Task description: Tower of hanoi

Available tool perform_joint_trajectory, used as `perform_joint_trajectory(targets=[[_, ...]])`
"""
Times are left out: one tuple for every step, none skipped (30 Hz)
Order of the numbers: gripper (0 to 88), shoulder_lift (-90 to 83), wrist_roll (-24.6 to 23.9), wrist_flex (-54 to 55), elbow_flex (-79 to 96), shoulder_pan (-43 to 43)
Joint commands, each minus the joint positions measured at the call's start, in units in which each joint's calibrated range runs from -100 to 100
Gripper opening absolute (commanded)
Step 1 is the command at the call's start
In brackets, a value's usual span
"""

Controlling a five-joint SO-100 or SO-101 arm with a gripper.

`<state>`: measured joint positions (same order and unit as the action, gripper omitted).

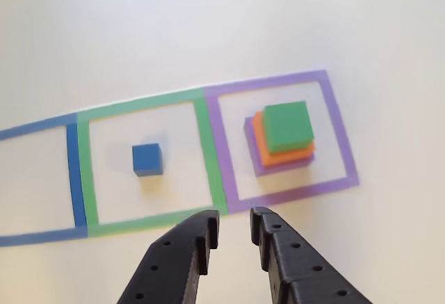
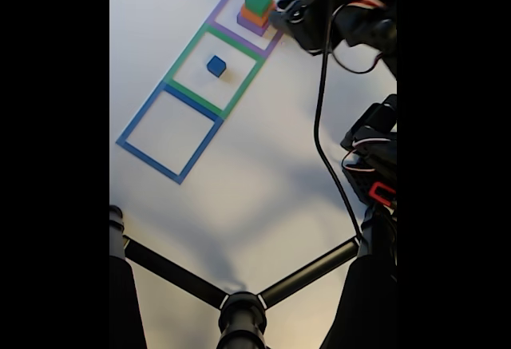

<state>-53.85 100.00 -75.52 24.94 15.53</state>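
Pincer [image 1: 235,229] spread and empty — we'd center it squarely over the green cube [image 1: 288,126] before pinching, avoiding the orange block [image 1: 281,153].

A white table [image 1: 208,26], smooth and bare at twelve o'clock. Three tape squares stuck flat in a row, sharing sides: blue tape square [image 2: 169,132], green tape square [image 1: 82,172], purple tape square [image 1: 337,133]. Small blue cube [image 1: 147,159] inside the green one. Purple slab [image 1: 249,152] inside the purple one, at three o'clock from the cube.
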Motion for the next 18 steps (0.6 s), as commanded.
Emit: perform_joint_trajectory(targets=[[6.9,1.8,0.0,-11.1,-14.7,5.3],[8.0,2.1,0.0,-13.2,-17.1,6.6],[10.0,2.2,0.0,-14.8,-19.1,7.8],[11.2,2.4,0.0,-16.1,-20.8,9.1],[12.4,2.5,0.0,-17.1,-22.2,10.4],[14.4,2.5,0.0,-17.7,-23.3,11.7],[17.3,2.5,0.0,-18.1,-24.1,12.7],[20.8,2.5,0.0,-18.1,-24.6,13.7],[24.0,2.6,0.0,-18.1,-25.0,14.6],[27.8,2.6,0.0,-18.3,-25.2,15.5],[31.8,2.6,0.0,-18.7,-25.3,16.5],[33.7,2.8,0.0,-18.6,-25.5,17.3],[33.9,3.0,0.0,-18.4,-25.6,18.0],[34.2,3.2,0.0,-18.3,-25.6,18.9],[34.6,3.6,0.0,-18.1,-25.6,19.7],[35.4,4.2,0.0,-17.9,-25.6,20.4],[36.4,4.8,0.0,-17.8,-25.5,21.2],[37.7,5.3,0.0,-17.6,-25.2,21.9]])
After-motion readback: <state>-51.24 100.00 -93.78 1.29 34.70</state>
